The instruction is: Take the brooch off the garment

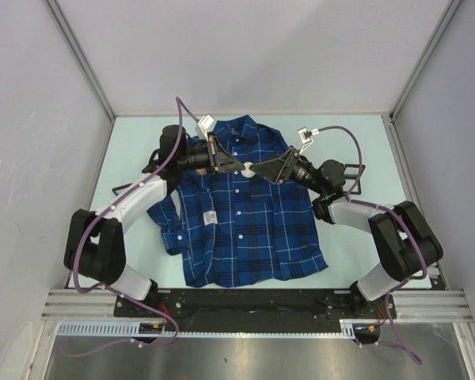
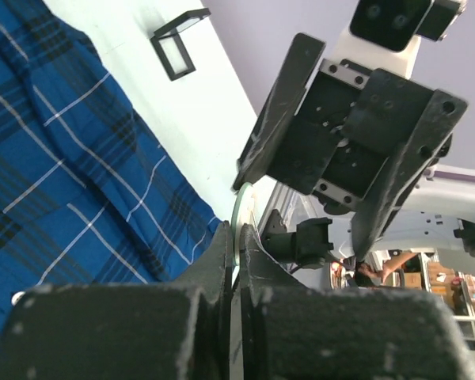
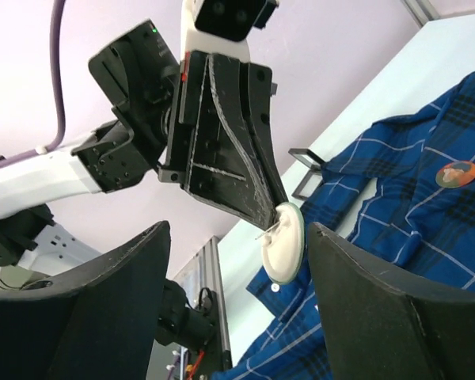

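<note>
The garment (image 1: 245,229) lies flat on the table, collar away from the arms; its blue plaid also fills part of the left wrist view (image 2: 63,158) and the right wrist view (image 3: 396,206). A round brooch (image 1: 246,167) is lifted above its chest, white back and pin showing (image 3: 286,245). My left gripper (image 1: 236,166) is shut on the brooch's rim, which appears edge-on (image 2: 239,207) between the fingertips. My right gripper (image 1: 261,169) faces it from the right, open wide (image 3: 239,229), its fingers either side of the brooch without touching it.
A second round badge with a picture (image 3: 457,173) sits on the shirt's chest. A small white tag (image 1: 210,218) lies on the shirt front. A black wire frame (image 2: 178,39) stands on the table beyond the shirt. White walls enclose the table.
</note>
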Controlling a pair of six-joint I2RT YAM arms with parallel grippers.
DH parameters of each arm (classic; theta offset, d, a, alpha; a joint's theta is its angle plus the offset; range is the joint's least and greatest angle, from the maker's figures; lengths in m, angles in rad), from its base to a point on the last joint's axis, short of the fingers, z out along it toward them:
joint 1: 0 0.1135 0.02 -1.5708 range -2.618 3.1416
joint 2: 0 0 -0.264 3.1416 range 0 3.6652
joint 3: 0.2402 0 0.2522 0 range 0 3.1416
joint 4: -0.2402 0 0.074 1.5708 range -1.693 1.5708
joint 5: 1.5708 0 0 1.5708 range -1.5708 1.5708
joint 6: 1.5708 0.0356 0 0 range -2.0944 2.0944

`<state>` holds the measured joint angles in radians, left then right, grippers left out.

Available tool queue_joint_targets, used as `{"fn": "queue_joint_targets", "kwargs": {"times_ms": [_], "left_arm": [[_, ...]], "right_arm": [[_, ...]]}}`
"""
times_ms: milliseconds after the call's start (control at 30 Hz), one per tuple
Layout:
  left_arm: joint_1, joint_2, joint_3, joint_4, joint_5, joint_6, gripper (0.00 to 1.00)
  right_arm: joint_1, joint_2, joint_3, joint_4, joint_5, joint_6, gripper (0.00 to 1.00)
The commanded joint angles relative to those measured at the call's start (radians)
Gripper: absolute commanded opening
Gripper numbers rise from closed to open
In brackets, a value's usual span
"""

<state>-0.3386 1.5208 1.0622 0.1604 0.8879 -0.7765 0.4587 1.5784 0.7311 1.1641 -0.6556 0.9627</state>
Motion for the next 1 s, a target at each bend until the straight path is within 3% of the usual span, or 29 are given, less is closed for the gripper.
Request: {"fn": "queue_joint_targets", "kwargs": {"times_ms": [0, 167, 500, 967], "left_arm": [[0.004, -0.06, 0.027, -0.013, -0.021, 0.04, 0.0], [0.004, -0.076, 0.021, 0.004, -0.029, 0.037, 0.0], [-0.002, -0.094, 0.031, -0.042, -0.073, 0.075, 0.0], [-0.102, -0.179, 0.107, -0.289, -0.371, 0.301, 0.0]], "right_arm": [[-0.006, -0.003, 0.004, 0.059, 0.007, 0.077, 0.73], [-0.002, 0.025, 0.013, 0.037, 0.028, 0.094, 0.61], [0.024, 0.034, 0.027, -0.006, 0.063, 0.064, 0.55], [0.04, 0.023, 0.03, -0.06, 0.109, 0.048, 0.49]]}}
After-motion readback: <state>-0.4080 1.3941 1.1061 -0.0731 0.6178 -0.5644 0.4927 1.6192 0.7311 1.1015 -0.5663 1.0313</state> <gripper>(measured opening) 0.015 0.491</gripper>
